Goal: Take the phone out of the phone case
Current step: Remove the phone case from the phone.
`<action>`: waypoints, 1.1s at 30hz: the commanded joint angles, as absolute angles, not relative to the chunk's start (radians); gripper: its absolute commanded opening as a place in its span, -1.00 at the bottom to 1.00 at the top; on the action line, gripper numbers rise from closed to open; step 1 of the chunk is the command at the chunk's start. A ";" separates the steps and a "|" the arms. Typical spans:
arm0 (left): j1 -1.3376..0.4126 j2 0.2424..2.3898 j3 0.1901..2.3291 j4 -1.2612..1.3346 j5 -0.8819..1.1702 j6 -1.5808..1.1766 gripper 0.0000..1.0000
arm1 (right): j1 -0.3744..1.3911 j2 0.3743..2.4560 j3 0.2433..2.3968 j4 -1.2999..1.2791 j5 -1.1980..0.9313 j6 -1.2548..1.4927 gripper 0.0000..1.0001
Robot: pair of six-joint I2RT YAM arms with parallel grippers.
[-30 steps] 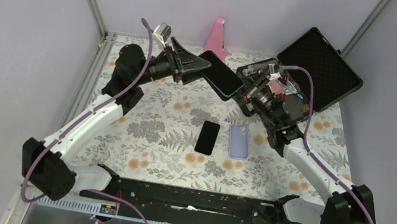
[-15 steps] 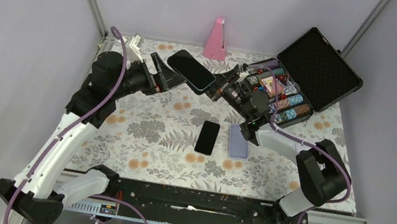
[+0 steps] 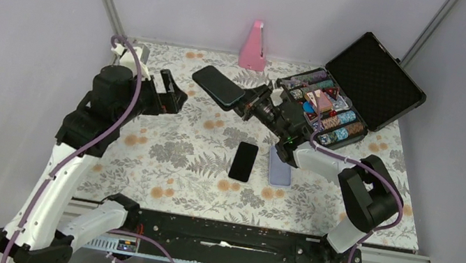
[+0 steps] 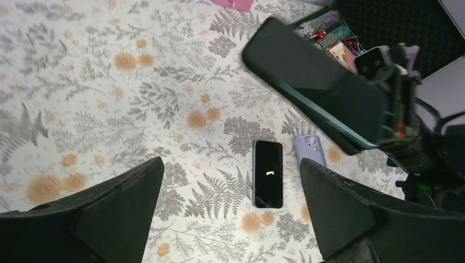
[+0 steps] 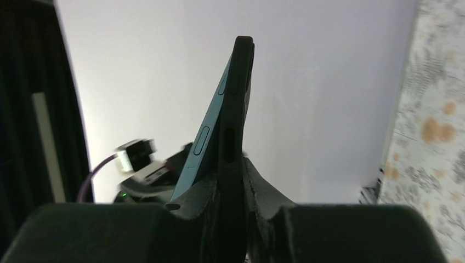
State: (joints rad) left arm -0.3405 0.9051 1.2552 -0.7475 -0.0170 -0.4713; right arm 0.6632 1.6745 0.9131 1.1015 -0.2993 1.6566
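Above the far desk (image 3: 166,135), right fingers (image 5: 260,189) clench the cased phone (image 4: 312,87); left fingers (image 4: 118,208) are spread wide, grasping nothing.

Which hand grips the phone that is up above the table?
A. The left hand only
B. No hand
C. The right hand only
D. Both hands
C: the right hand is shut on one end of the phone, while the left hand stands open and apart from it.
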 commanded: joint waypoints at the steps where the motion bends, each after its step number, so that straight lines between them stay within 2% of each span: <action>1: -0.369 0.934 1.347 -0.726 0.114 -0.224 0.95 | 0.684 1.647 0.975 0.905 -0.295 1.592 -1.00; 2: -0.416 0.947 1.359 -0.725 0.120 -0.171 0.95 | 0.684 1.643 0.982 0.825 -0.302 1.572 -1.00; 5: -0.592 0.997 1.372 -0.704 -0.036 -0.021 0.92 | 0.688 1.627 1.043 0.473 -0.310 1.498 -1.00; 7: -0.656 1.048 1.379 -0.700 -0.116 0.056 0.80 | 0.689 1.630 1.053 0.402 -0.310 1.474 -1.00; 10: -0.676 1.109 1.361 -0.701 -0.071 0.100 0.56 | 0.690 1.647 1.038 0.419 -0.331 1.508 -1.00; 14: -0.682 1.146 1.308 -0.647 -0.006 0.118 0.35 | 0.692 1.662 1.046 0.398 -0.358 1.508 -1.00; 21: -0.687 1.176 1.238 -0.575 0.161 0.092 0.24 | 0.707 1.654 1.066 0.350 -0.384 1.497 -1.00; 26: -0.689 1.179 1.201 -0.557 0.167 0.088 0.37 | 0.712 1.654 1.064 0.360 -0.399 1.512 -1.00; 31: -0.689 1.201 1.185 -0.551 0.113 0.087 0.09 | 0.718 1.646 1.054 0.391 -0.412 1.531 -1.00; 33: -0.689 1.209 1.184 -0.551 0.106 0.088 0.06 | 0.721 1.640 1.052 0.392 -0.415 1.531 -1.00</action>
State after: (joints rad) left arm -0.6865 1.1973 1.1873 -0.6102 0.1204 0.0795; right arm 0.7048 1.6749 1.0103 0.3038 -0.3706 1.5070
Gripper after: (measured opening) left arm 0.540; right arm 0.191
